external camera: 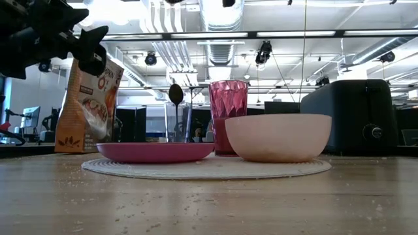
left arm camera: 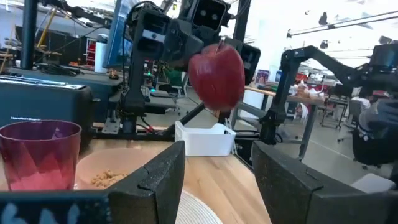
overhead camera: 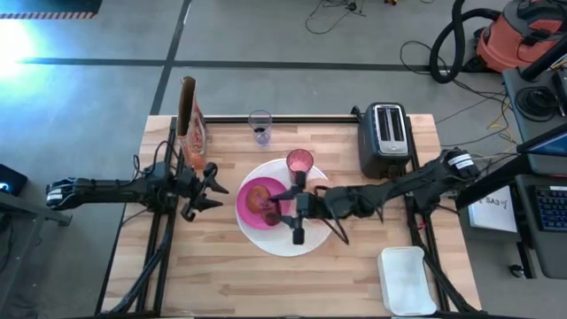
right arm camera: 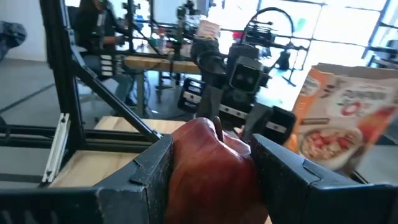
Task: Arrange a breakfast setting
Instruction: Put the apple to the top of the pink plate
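The small dark-red fruit [right arm camera: 208, 163], smooth, glossy and rounded like an apple, is clamped between the 2 dark fingers of the right hand [overhead camera: 293, 215] and is held in the air above the big white round disc [overhead camera: 319, 239], near the middle of the high view. On this woven-looking disc the flat magenta plate [external camera: 155, 151], the translucent pink bowl [external camera: 278, 136] and the faceted pink tumbler [external camera: 228, 104] are placed close together. Cereal-like crumbs are seen in the bowl in the left wrist view.

The left hand [overhead camera: 211, 187] is held with its fingers apart at center left of the high view, beside the orange cereal bag [overhead camera: 193, 133].

A slip is judged possible, because the fruit's skin is smooth and curved. If it is released too high, it may roll off the shallow plate onto the wooden tabletop [overhead camera: 221, 275] or knock the tall tumbler over.
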Tool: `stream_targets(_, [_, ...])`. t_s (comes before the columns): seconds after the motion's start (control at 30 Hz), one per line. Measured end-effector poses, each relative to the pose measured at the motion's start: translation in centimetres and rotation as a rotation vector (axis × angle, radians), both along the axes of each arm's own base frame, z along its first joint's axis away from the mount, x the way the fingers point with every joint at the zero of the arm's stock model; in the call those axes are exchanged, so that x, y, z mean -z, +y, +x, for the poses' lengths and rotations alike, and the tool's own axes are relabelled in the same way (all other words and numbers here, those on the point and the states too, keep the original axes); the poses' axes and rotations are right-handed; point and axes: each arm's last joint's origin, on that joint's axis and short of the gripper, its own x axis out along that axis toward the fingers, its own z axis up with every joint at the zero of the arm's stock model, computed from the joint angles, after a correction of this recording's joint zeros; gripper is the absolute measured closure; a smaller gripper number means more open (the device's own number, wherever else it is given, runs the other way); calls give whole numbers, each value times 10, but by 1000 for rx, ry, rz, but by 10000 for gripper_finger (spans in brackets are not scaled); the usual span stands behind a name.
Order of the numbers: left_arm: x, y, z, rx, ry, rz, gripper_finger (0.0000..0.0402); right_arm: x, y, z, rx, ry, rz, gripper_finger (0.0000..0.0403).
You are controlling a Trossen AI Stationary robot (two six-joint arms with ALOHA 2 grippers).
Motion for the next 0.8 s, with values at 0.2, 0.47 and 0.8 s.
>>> stream_targets(0.2, [-16,0,3,0,-35,7,232,13,-19,26,-33,3,-31,218])
stream_targets(0.47, [-44,3,11,-62,-98,83,232,21,-35,57,11,71,-53,218])
stream_targets(0.8, [-47,-4,20,258,58,149,232,10,-37,64,17,114,-58,218])
